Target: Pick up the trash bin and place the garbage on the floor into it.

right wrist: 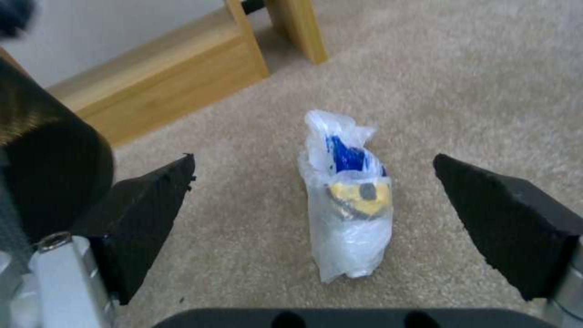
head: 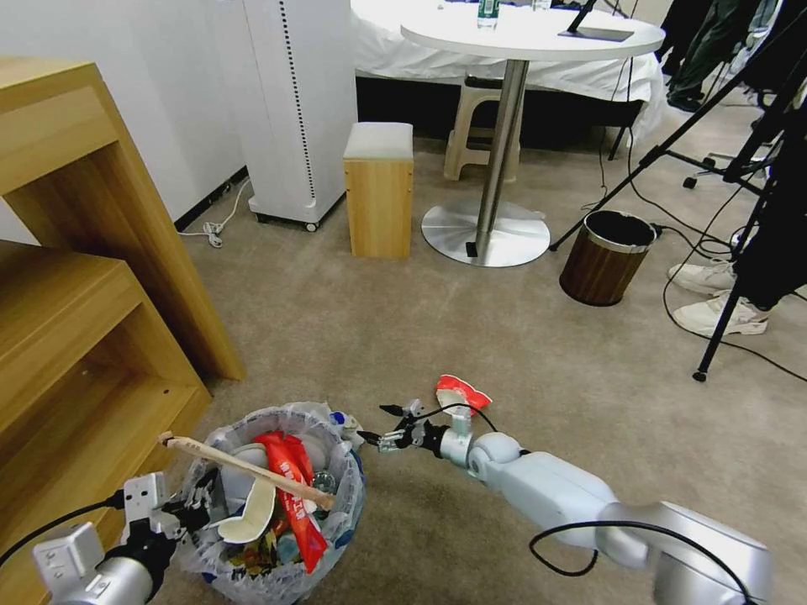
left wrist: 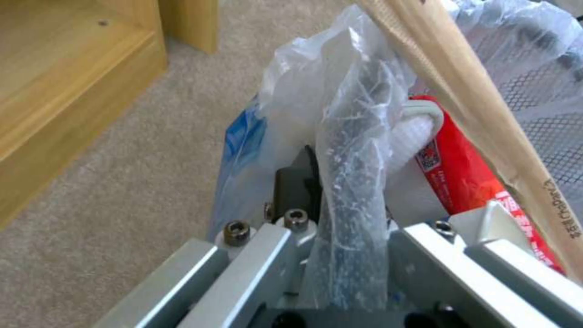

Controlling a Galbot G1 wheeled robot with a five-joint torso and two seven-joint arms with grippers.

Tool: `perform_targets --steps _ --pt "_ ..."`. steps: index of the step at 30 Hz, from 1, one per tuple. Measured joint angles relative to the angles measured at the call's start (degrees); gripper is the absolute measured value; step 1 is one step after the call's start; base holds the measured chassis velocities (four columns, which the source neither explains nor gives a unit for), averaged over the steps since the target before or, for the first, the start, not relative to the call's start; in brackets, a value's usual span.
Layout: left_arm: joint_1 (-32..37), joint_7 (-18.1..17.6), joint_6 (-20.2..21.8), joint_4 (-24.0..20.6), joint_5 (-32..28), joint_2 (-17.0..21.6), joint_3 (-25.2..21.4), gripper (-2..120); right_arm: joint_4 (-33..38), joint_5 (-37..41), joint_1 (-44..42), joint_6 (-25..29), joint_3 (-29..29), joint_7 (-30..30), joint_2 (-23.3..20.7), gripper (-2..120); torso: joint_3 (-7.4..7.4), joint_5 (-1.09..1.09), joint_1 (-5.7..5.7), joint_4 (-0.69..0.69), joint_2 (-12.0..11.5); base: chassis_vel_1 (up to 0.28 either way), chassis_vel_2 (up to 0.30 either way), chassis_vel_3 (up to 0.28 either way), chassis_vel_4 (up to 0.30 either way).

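Observation:
The trash bin (head: pixel 277 504) stands on the beige floor (head: pixel 378 319) at the lower left, lined with a crinkly plastic bag. It holds garbage: a wooden stick (head: pixel 244 469), a red wrapper (head: pixel 294 487) and a white slipper (head: pixel 248 517). My left gripper (head: pixel 181 508) is shut on the bag-covered rim (left wrist: pixel 352 218) of the bin. My right gripper (head: pixel 382 428) hangs open just right of the bin. Between its fingers (right wrist: pixel 145 205) a small clear plastic bag (right wrist: pixel 349 205) with blue and yellow inside sits on the carpet. A red-and-white crumpled piece (head: pixel 461 393) lies behind my right wrist.
A wooden shelf unit (head: pixel 84 336) stands close on the left. Farther off are a wood-grain bin (head: pixel 607 256), a round table's base (head: pixel 486 234), a small wooden stool (head: pixel 380 197), tripod legs (head: pixel 723 319) and a person's white shoes (head: pixel 714 318).

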Motion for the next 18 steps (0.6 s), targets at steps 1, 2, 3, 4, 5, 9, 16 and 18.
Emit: perform_targets --steps 1,2,3,4,5,9,16,18 --pt "0.0 0.0 0.0 0.0 0.0 0.0 0.0 1 0.0 0.0 0.0 0.0 0.0 0.0 0.0 100 0.0 0.0 0.0 0.0 0.0 0.0 0.0 0.0 0.0" --pt "0.6 0.2 -0.2 -0.5 0.0 -0.3 -0.8 1 -3.0 -0.7 0.3 -0.3 0.3 -0.1 2.1 100 0.0 0.02 0.0 0.01 0.0 0.0 0.0 0.0 0.0" --pt "0.8 0.2 -0.2 -0.6 0.1 -0.3 -1.0 1 -3.7 -0.9 0.4 -0.3 0.5 -0.1 2.6 100 0.0 0.01 0.0 0.0 0.0 0.0 0.0 0.0 0.0" --pt "1.1 0.4 -0.3 -0.8 0.1 -0.6 -1.1 1 -5.8 -1.9 0.6 -0.3 1.0 0.0 3.6 100 -0.01 -0.01 0.0 -0.03 0.0 0.0 0.0 0.0 0.0" --pt "1.1 0.4 -0.3 -0.8 0.1 -0.6 -1.1 1 -5.8 -1.9 0.6 -0.3 1.0 0.0 3.6 100 -0.01 -0.01 0.0 -0.03 0.0 0.0 0.0 0.0 0.0" --pt "1.5 0.8 -0.6 -0.9 0.5 -1.0 -1.2 1 -8.6 -3.1 0.7 -0.2 1.6 0.3 5.3 100 0.0 0.02 0.0 0.0 0.0 0.0 0.0 0.0 0.0" --pt "1.5 1.0 -0.7 -0.8 0.9 -1.3 -1.2 1 -13.4 -5.1 0.8 -0.3 2.7 0.0 9.0 100 0.0 0.02 0.0 0.0 0.0 0.0 0.0 0.0 0.0" --pt "1.6 1.0 -0.7 -0.8 0.9 -1.4 -1.2 1 -14.0 -5.6 0.8 -0.3 2.9 0.0 9.5 100 0.0 0.02 0.0 -0.01 0.0 0.0 0.0 0.0 0.0"
